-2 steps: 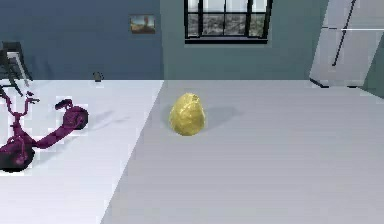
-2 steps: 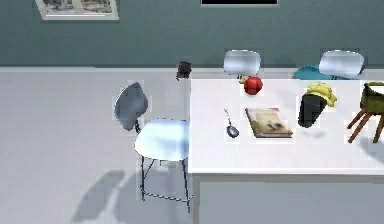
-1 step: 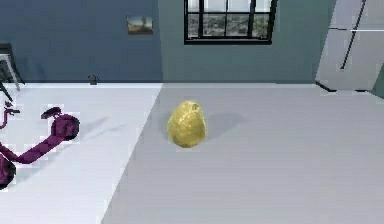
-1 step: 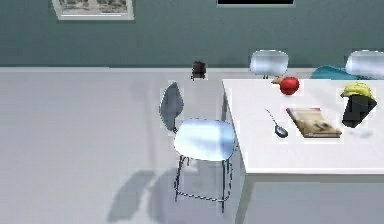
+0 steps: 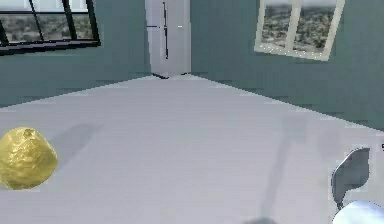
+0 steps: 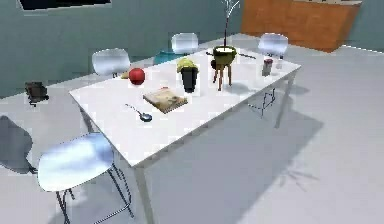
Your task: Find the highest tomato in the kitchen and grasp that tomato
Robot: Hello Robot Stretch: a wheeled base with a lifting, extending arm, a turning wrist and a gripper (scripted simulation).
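Observation:
A small red round thing [image 6: 137, 75], possibly a tomato, rests on the white table [image 6: 200, 120] near its far left edge in the arm side view. Beside it on the table lie a flat tan book-like object [image 6: 164, 99] and a spoon [image 6: 140, 113].
On the table stand a dark pot with a yellow-green top [image 6: 188, 73], a bowl on a stand [image 6: 224, 62] and a small shaker [image 6: 267, 67]. White chairs [image 6: 75, 160] ring the table. The forward view has a white door [image 5: 167, 38], two windows, a gold lump [image 5: 25, 157] and a chair [image 5: 352, 172].

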